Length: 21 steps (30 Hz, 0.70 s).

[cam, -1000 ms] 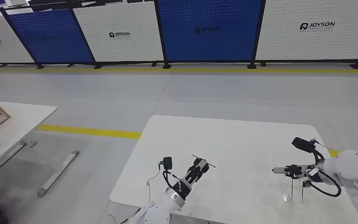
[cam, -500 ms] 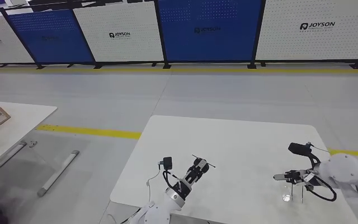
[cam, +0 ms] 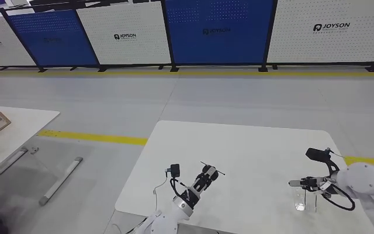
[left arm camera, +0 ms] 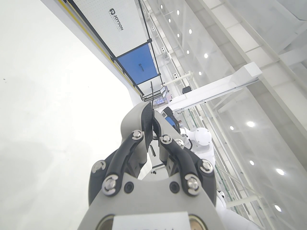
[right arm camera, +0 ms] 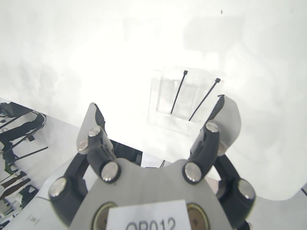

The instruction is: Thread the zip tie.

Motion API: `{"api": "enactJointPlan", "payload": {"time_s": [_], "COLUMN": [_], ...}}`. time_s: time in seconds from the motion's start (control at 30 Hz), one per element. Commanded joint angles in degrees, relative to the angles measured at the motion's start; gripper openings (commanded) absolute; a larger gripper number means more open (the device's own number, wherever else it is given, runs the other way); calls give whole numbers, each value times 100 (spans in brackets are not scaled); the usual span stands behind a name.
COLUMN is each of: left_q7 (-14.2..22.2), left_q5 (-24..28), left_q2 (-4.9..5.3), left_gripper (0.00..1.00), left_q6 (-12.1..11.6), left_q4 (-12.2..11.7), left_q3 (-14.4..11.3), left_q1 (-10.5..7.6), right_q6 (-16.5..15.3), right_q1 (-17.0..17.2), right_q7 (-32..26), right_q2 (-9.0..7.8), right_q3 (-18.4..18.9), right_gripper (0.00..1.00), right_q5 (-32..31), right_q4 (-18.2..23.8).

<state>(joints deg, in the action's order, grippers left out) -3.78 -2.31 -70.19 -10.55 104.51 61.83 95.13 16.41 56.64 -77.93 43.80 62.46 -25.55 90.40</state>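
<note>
Top view: left gripper (cam: 209,174), at 7 o'clock on table (cam: 245,146), clamped on zip tie (cam: 214,169). Right gripper (cam: 298,183), 4 o'clock, spread wide above clear holder (cam: 301,202). Advise aligning squarely before closing.

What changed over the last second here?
The right hand, open, shifted slightly toward the table's near edge above the clear stand. Nothing was grasped or released. The left hand stayed put, shut on the zip tie.

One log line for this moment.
left claw: shut on zip tie | right claw: open, facing clear holder | holder: two black ties
</note>
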Motion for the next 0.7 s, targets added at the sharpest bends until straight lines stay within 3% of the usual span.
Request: {"api": "enactJointPlan", "payload": {"time_s": [0.0,0.07,0.1,0.67], "left_q7": [0,0,0,0], "left_q5": [0,0,0,0], "left_q2": [0,0,0,0], "left_gripper": [0,0,0,0], "left_q6": [0,0,0,0], "left_q4": [0,0,0,0], "left_q3": [0,0,0,0], "left_q1": [0,0,0,0], "right_q6": [33,75,101,231], "right_q1": [76,120,124,-148], "right_q7": [-73,-172,-172,-172], "right_q2": [-28,-40,-40,-8], "right_q3": [69,67,49,-359], "right_gripper": [87,58,49,37], "right_q5": [-63,-145,-171,-200], "right_q4": [90,140,137,-258]}}
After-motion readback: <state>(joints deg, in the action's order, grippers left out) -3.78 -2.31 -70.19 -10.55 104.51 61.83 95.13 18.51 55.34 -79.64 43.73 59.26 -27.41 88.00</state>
